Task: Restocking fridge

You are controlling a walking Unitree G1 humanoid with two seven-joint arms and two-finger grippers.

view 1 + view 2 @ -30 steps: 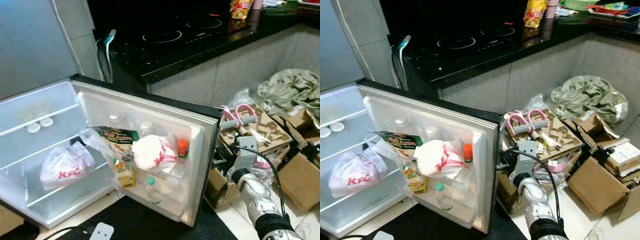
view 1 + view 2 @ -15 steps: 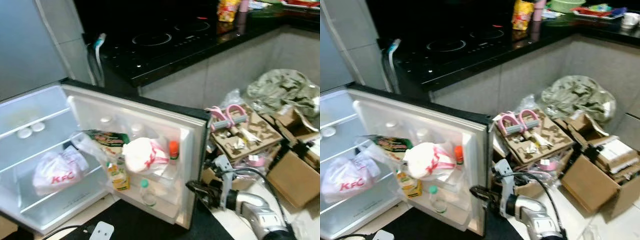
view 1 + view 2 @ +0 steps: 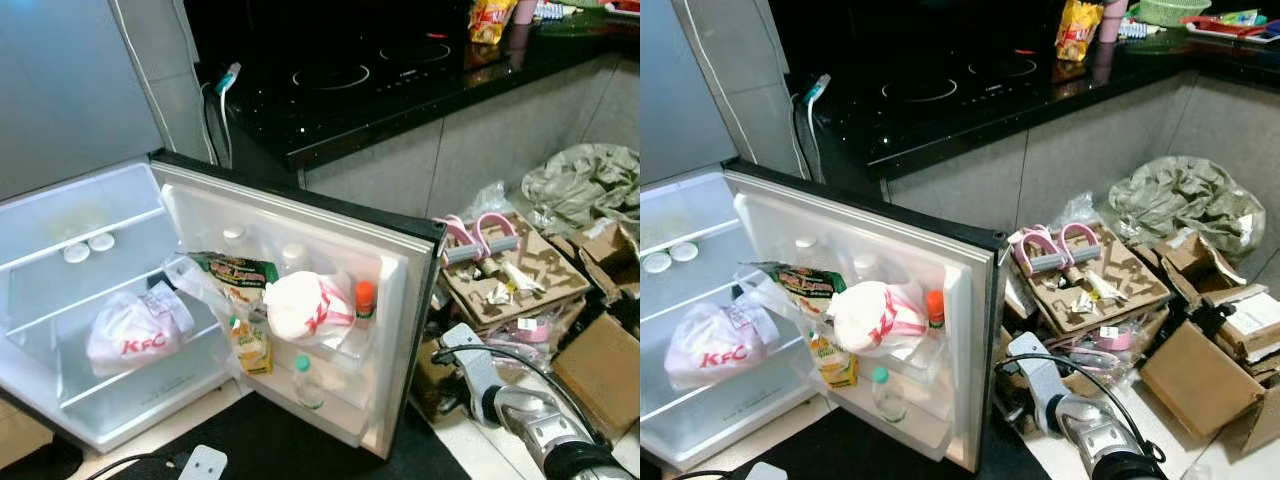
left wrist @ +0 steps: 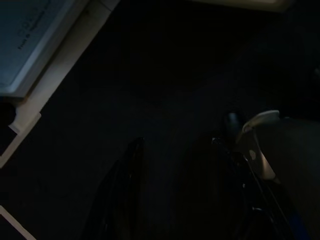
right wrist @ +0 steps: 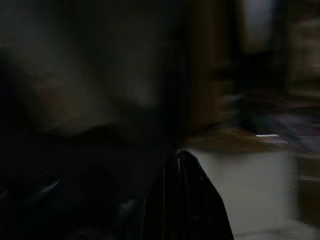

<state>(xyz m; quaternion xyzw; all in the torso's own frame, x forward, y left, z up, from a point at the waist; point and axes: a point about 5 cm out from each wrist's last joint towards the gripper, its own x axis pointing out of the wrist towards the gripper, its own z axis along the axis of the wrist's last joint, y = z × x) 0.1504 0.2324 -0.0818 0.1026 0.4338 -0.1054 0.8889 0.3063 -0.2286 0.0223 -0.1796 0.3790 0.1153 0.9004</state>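
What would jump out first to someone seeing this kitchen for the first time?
Probably the small fridge standing wide open on the floor, a KFC bag on its lower shelf and its door stuffed with a tied white bag, a carton and bottles. To its right lies a heap of cardboard boxes below the black cooktop counter.

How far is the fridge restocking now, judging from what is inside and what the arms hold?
Partly done, it seems. The fridge door stands open; its racks hold a white bag, a green packet, a juice carton and bottles, and a KFC bag lies on a shelf. Nothing is visibly in hand: the right tool looks shut and empty beside the door. Whether more items remain is unclear.
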